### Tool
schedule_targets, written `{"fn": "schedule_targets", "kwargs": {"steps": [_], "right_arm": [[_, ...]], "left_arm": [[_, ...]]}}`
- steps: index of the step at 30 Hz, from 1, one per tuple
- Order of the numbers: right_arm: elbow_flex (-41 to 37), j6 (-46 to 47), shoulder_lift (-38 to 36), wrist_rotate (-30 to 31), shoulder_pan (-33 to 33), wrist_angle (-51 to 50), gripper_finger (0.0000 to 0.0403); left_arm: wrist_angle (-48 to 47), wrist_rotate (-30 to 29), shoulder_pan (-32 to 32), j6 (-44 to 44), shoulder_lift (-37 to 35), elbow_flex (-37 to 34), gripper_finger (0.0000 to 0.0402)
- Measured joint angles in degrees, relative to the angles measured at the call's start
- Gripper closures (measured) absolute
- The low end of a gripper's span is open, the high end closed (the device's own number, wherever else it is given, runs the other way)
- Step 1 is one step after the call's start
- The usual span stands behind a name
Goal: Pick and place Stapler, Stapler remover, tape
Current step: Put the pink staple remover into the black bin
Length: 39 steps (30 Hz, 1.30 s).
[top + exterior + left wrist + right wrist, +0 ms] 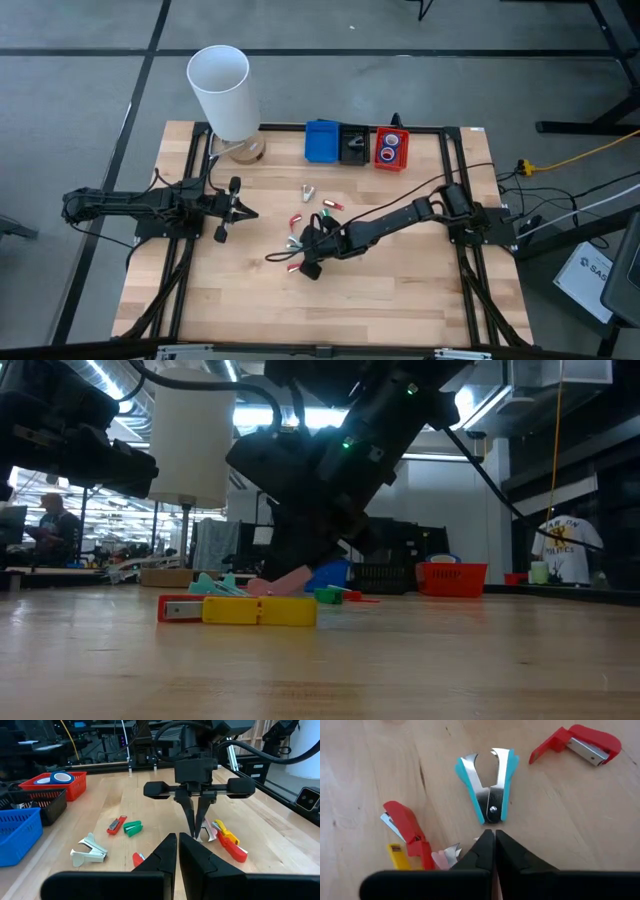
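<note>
- Right pincer (494, 837): fingers closed together, holding nothing, tips down at mid-bench.
- Teal-handled metal staple remover (488, 782): flat on the wooden bench (400, 290), just beyond those tips.
- Left pincer (245, 212): closed, empty, near the bench's left side.
- Blue tape rolls (391, 149): in the red basket (379, 160), far edge.

Pale wooden table (365, 765); teal staple remover (489, 785) with shiny metal jaws.

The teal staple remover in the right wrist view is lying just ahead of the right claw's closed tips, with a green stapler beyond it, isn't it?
Not quite: the stapler beyond the teal staple remover is red, not green, as the right wrist view shows. The rest holds: the remover lies just ahead of the right claw, whose tips are closed together.
</note>
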Motion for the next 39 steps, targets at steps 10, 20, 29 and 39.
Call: {"fn": "schedule_targets", "kwargs": {"steps": [10, 20, 29, 39], "right_arm": [[0.0, -1.5, -3.1, -1.1, -2.4, -4.4, 0.0400], [0.0, -4.8, -7.2, -3.1, -7.1, -4.5, 0.0401], [-0.1, -10.5, -9.9, -6.1, -13.1, -1.7, 0.0402], [-0.1, -21.1, -17.4, -9.0, -21.5, -4.6, 0.0403]], "left_arm": [[0.0, 0.0, 0.0, 0.0, 0.0, 0.0, 0.0386], [0.0, 0.0, 0.0, 0.0, 0.0, 0.0, 0.0386], [0.0, 0.0, 0.0, 0.0, 0.0, 0.0, 0.0386], [0.0, 0.0, 0.0, 0.0, 0.0, 0.0, 0.0386]]}}
